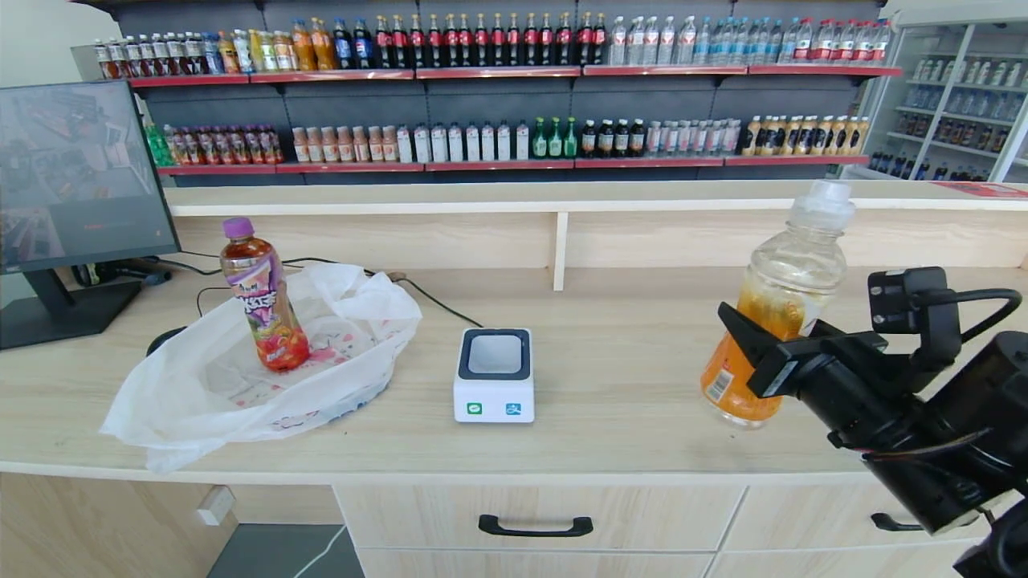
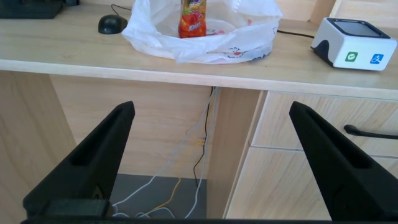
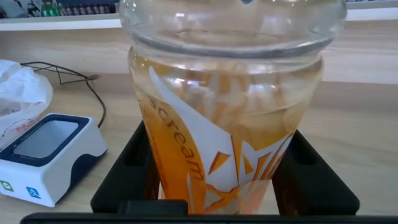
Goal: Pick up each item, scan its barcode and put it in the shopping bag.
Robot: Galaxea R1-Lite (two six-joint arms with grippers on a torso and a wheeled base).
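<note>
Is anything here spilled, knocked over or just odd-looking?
Nothing is spilled or broken. Two small oddities: the orange bottle leans between the fingers of the right gripper rather than standing straight, and the shopping bag lies slumped open on the counter, with the purple-capped bottle upright in its middle.

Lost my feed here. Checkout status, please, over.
Right hand shut on orange bottle, tilted, right of scanner. Left hand open, below counter edge. Purple-cap bottle stands in bag. Nothing between orange bottle and scanner.
</note>
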